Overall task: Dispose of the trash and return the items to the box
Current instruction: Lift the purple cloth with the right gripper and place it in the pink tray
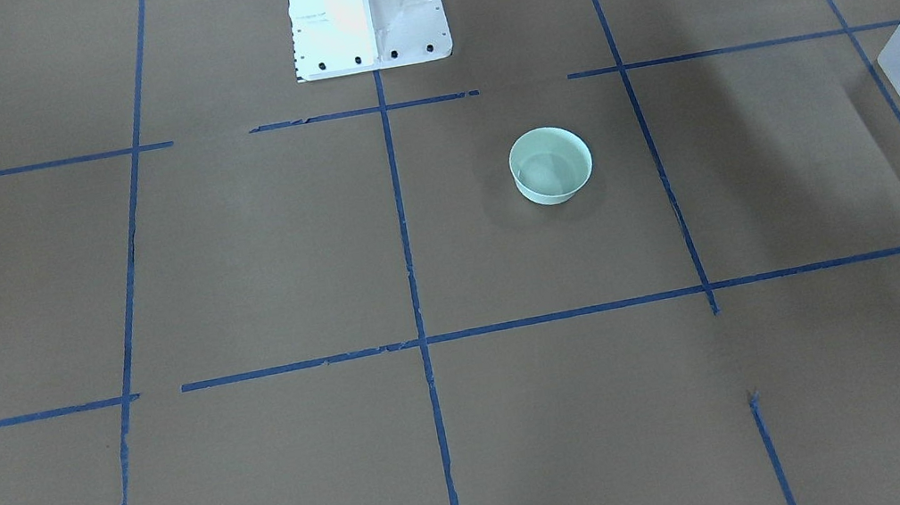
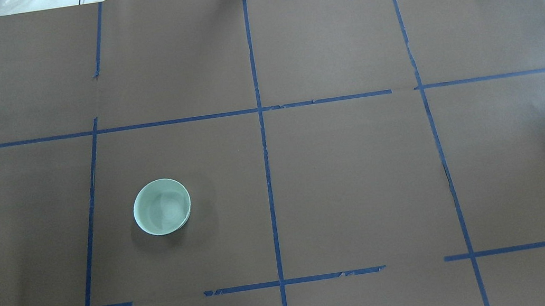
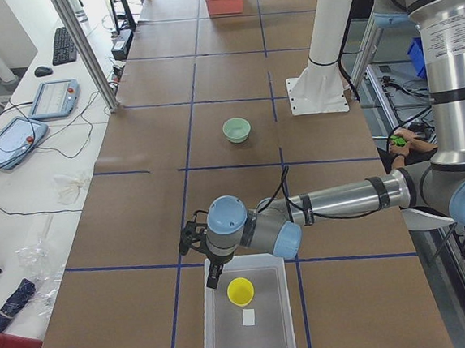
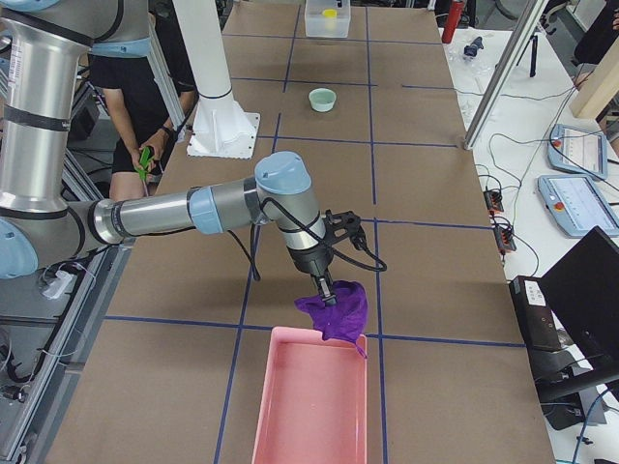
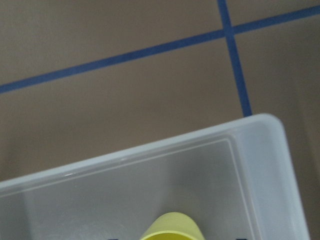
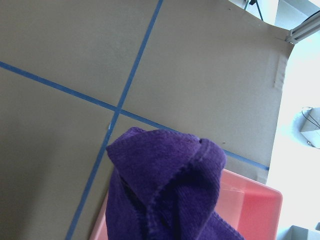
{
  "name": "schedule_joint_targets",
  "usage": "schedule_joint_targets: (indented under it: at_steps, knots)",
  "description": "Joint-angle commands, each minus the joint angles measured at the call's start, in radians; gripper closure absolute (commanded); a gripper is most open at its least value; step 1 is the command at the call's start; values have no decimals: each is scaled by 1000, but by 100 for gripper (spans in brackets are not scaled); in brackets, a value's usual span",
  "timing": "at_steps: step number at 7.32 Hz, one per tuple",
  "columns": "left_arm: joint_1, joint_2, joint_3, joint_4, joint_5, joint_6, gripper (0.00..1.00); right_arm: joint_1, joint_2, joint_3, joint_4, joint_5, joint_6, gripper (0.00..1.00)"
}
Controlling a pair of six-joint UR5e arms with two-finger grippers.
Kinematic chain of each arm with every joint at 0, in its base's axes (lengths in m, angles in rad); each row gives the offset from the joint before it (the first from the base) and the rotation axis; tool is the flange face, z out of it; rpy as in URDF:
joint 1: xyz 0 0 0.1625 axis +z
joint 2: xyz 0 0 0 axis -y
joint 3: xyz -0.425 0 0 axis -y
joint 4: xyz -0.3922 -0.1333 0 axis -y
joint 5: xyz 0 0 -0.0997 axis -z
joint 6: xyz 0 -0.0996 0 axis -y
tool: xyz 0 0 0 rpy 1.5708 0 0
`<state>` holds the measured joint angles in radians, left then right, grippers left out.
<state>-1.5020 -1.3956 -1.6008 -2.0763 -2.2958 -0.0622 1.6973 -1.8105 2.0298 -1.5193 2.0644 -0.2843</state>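
Note:
The yellow cup (image 3: 241, 290) stands upright inside the translucent box (image 3: 287, 316) at the table's left end; both also show in the left wrist view, the cup (image 5: 172, 227) and the box (image 5: 270, 165). My left gripper (image 3: 213, 275) hovers over the box's end beside the cup; it is open. My right gripper (image 4: 324, 287) holds a purple cloth (image 4: 338, 309) over the edge of a pink bin (image 4: 309, 406). The cloth (image 6: 165, 195) fills the right wrist view's lower half and hides the fingers.
A pale green bowl (image 2: 161, 207) sits empty on the brown table, in the robot's left half, also seen in the front view (image 1: 551, 165). The white robot base (image 1: 367, 13) stands at the table's middle edge. A person (image 4: 145, 116) sits behind the robot.

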Motion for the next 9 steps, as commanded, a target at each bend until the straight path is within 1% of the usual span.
schedule_joint_targets:
  at_steps: [1, 2, 3, 4, 5, 6, 7, 8, 9]
  knots:
    - [11, 0, -158, 5, 3, -169, 0, 53, 10, -31, -15, -67, -138, 100]
    - [66, 1, -218, 4, 3, -274, 0, 77, 11, -80, -3, -70, -209, 100]
    - [138, -2, -264, 4, 3, -391, 0, 109, 10, -135, -2, -66, -235, 100]
    - [232, -3, -325, 1, 4, -545, 0, 116, -3, -169, 11, -66, -234, 100]
    - [320, -17, -365, -5, 4, -674, 0, 116, -16, -244, 115, -63, -228, 100]
    - [371, -48, -372, -5, 4, -750, 0, 116, -13, -332, 240, -61, -211, 100]
    - [402, -65, -372, -7, 9, -777, 0, 116, -4, -379, 285, -58, -158, 100]
    - [411, -72, -372, -11, 9, -781, 0, 113, -1, -381, 280, -49, -116, 32]
    - [452, -101, -372, -13, 28, -832, 0, 113, -1, -384, 271, 15, -108, 0]
